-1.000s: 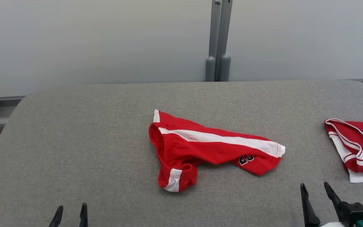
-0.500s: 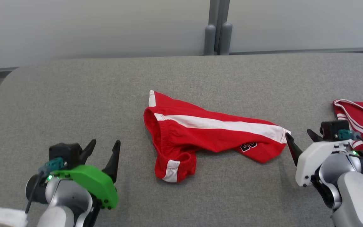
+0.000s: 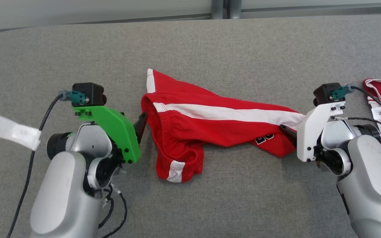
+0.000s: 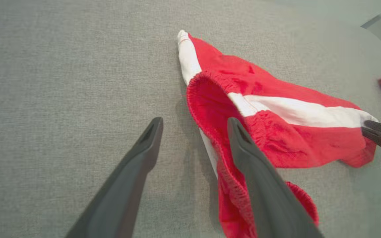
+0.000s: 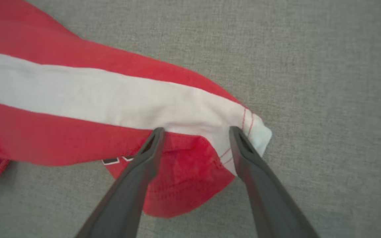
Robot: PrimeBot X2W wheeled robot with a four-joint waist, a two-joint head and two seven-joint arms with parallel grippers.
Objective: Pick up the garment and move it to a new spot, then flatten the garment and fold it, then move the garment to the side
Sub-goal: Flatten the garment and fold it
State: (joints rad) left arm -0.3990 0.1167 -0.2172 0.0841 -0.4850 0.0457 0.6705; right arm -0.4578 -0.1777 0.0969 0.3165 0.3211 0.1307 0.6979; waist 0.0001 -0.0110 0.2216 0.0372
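Head view: shorts (image 3: 210, 132) crumpled on the tabletop (image 3: 243, 49); left hand (image 4: 195, 121) spread at the waistband (image 4: 203, 79), right hand (image 5: 196, 130) spread over the hem (image 5: 243, 132), placed, I'd say, to lift both ends.

pincers (image 4: 194, 120) (image 5: 196, 129) — now at garment (image 3: 210, 129) ends

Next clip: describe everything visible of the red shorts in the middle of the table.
The red shorts look like soft knit jersey with a white side stripe, a gathered elastic waistband and a partly hidden black-and-white number. They lie crumpled, unfolded, on the grey table, waistband toward the left. The open left claw straddles the waistband; the open right claw straddles the hem corner. Contact is unclear.
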